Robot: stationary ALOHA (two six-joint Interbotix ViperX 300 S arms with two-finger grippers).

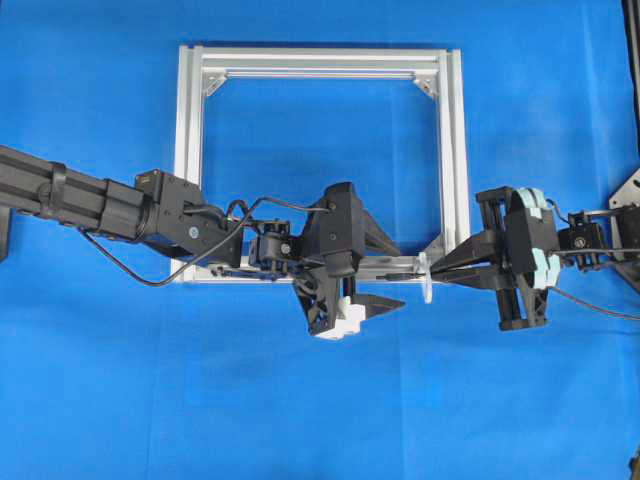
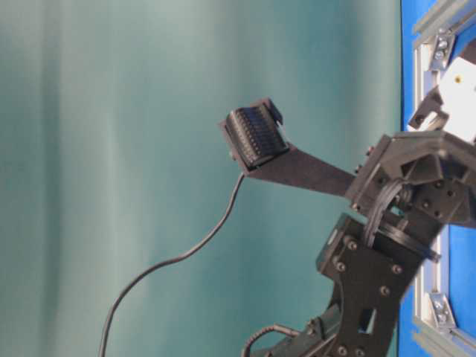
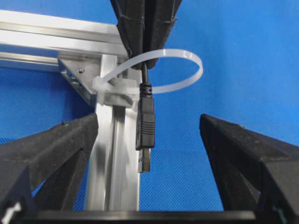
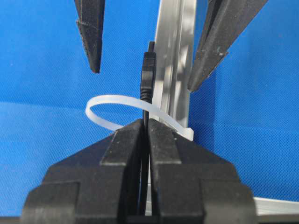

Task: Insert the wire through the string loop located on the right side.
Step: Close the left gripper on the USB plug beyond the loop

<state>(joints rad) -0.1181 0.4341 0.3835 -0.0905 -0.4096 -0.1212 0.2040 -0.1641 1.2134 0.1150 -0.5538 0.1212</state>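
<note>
Clamped on the wire, my right gripper presents its USB plug through the string loop at the aluminium frame corner, so my wide-open left gripper can take it.

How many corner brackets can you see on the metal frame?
3 brackets: top left, top right and bottom right in the overhead view; the left arm may hide a fourth.

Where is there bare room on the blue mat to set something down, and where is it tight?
Free: the blue mat below the aluminium frame, and the square inside it. Crowded: the frame's lower right corner, where the right gripper pinches the wire through the string loop, left gripper open around the plug.
</note>
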